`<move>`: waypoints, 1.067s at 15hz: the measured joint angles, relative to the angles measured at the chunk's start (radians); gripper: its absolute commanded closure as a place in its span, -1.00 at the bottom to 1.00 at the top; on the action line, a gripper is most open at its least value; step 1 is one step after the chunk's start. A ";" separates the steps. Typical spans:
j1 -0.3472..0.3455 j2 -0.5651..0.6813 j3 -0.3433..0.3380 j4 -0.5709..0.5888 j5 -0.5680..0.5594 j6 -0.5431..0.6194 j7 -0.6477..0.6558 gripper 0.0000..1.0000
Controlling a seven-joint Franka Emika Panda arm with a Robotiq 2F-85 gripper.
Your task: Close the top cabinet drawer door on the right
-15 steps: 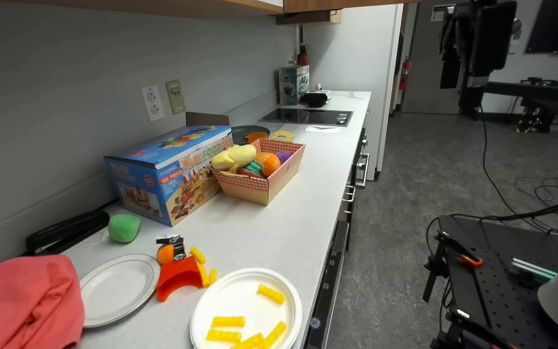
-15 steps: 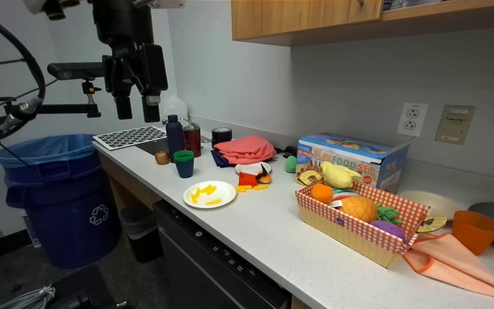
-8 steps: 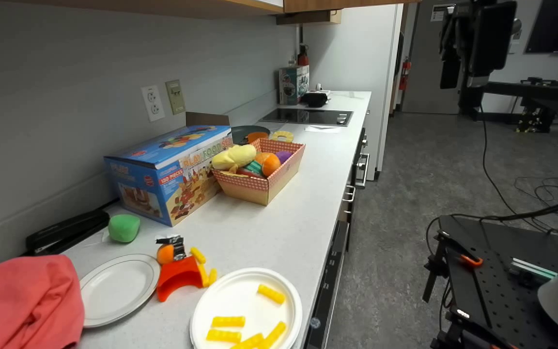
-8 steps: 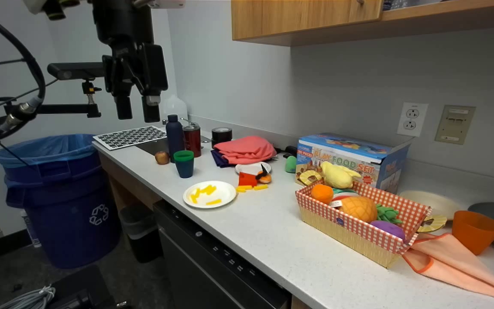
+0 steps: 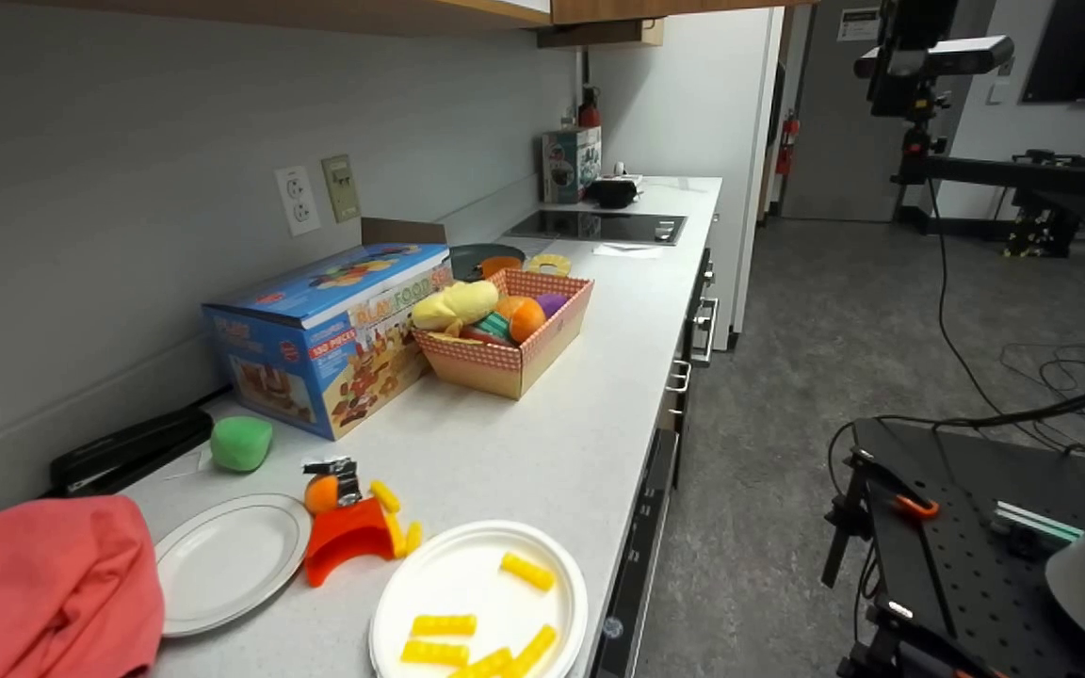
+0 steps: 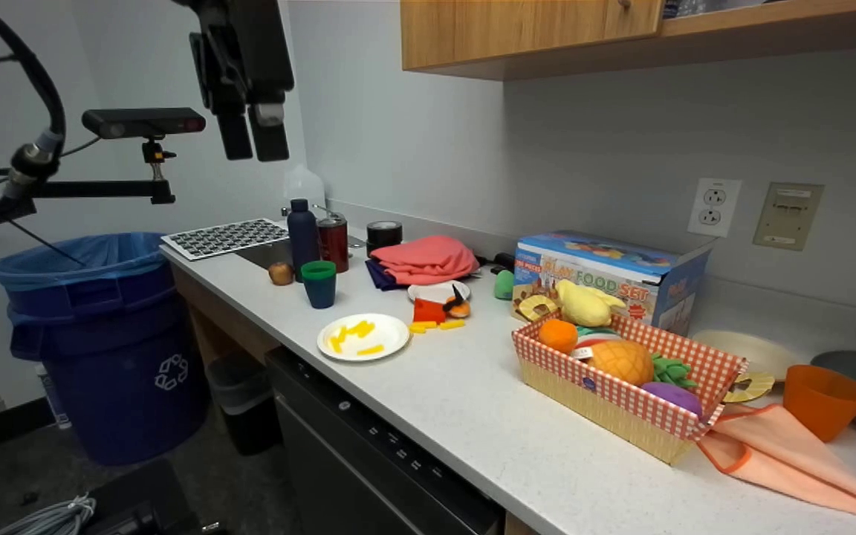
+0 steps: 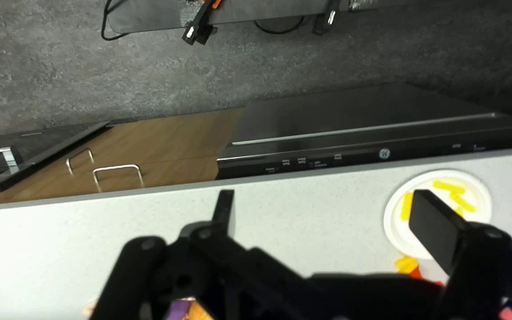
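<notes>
Our hand (image 7: 326, 206), released and spread wide, hangs higher than our cluttered white bench (image 6: 465, 409), grey floor (image 5: 806, 395) alongside, while overhead we see a wooden cabinet (image 6: 532, 30) partly open.

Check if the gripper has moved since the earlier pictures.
Yes. In an exterior view, the gripper has risen relative to the dark blue bottle and shifted slightly right in the picture.

From here the upper cabinet (image 6: 524, 33) is honey-brown wood grain, the gripper (image 6: 255, 143) mostly black. The basket (image 6: 593, 406) pairs straw-yellow with red-and-white gingham; the patterned board (image 6: 224, 237) is black-and-white, the cloth (image 6: 428, 260) coral, the recycling bin (image 6: 105, 371) deep blue.
</notes>
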 measured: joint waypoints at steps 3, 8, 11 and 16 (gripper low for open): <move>-0.062 -0.045 -0.041 0.029 0.000 0.000 0.053 -1.00; -0.083 -0.062 -0.008 0.019 0.022 0.002 0.100 -1.00; -0.083 -0.062 0.005 0.011 0.023 0.002 0.105 -1.00; -0.153 -0.042 -0.060 0.061 -0.001 0.002 0.166 -1.00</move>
